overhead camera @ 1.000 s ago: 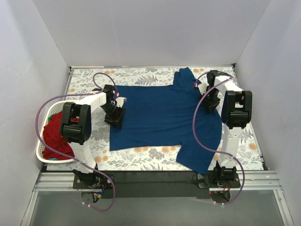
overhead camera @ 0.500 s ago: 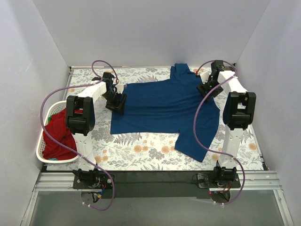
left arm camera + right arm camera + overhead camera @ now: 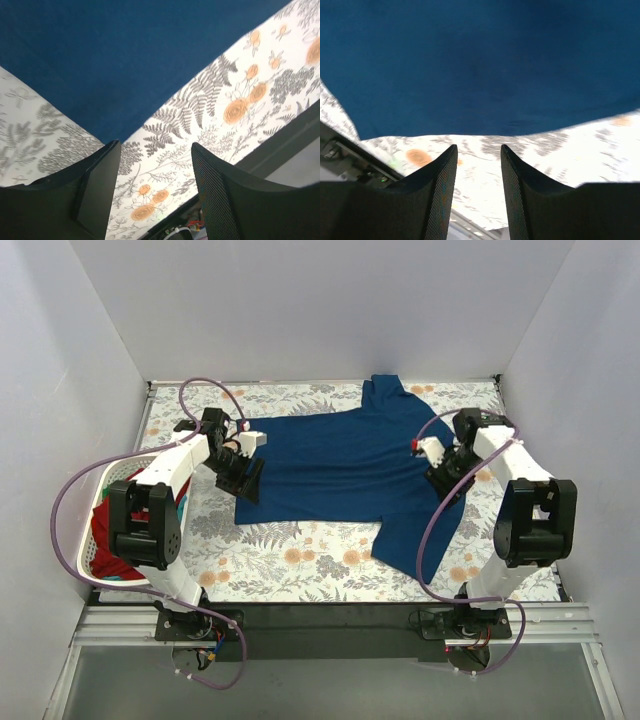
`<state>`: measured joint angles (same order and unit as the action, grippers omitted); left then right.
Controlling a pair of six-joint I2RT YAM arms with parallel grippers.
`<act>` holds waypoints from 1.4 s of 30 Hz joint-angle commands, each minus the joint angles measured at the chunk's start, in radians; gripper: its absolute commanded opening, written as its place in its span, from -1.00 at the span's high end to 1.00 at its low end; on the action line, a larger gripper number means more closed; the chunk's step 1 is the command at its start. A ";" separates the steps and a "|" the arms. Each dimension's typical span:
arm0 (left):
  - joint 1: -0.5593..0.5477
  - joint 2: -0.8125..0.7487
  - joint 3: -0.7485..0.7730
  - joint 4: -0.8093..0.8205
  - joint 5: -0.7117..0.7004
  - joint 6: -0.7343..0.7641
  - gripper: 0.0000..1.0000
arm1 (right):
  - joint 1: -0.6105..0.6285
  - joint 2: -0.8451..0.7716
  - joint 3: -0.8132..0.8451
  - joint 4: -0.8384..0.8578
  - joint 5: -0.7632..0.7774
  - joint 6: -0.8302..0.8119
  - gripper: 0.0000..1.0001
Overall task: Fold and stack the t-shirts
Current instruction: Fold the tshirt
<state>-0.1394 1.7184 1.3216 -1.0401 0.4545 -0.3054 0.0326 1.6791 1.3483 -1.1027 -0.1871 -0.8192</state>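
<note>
From where I stand this looks like the start of the job: one shirt is laid out for folding and nothing is folded or stacked yet. The blue shirt [image 3: 340,470] lies spread across the middle of the flowered table cover [image 3: 300,560]. Its hem is to the left, one sleeve points to the far side and the other trails toward the near right. It is mostly flat and its plain side is up, with no print that I can see, though the near-right sleeve sits skewed and a little rumpled. The left gripper [image 3: 247,480] is low over the near-left hem corner with its fingers parted and nothing between them. The right gripper [image 3: 443,480] is over the shirt's right side, its fingers likewise apart and empty, and its wrist view shows the cloth's edge just beyond the tips. I reckon the next move calls for each gripper to drop onto an edge, pinch a single layer and carry it across without dragging the rest. A red shirt [image 3: 100,540] waits in the basket [image 3: 84,558] at the left.
</note>
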 commanded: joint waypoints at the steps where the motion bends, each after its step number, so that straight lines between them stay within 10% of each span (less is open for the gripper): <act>1: 0.001 -0.051 -0.068 -0.005 0.026 0.031 -0.15 | 0.047 -0.053 -0.104 -0.002 -0.023 -0.021 0.07; 26: 0.001 -0.059 -0.125 0.038 -0.023 0.025 -0.15 | 0.161 -0.140 -0.554 0.383 0.182 0.095 -0.03; 35: 0.001 -0.083 -0.183 0.098 -0.030 0.084 -0.11 | 0.179 -0.171 -0.643 0.452 0.273 0.132 0.96; 42: 0.001 -0.146 -0.243 0.163 0.006 0.273 0.04 | 0.179 -0.228 -0.583 0.368 0.200 0.129 0.97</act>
<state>-0.1394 1.6619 1.0927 -0.9298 0.4309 -0.1680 0.2146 1.4597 0.7639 -0.7158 0.0692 -0.6914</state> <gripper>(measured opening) 0.489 0.022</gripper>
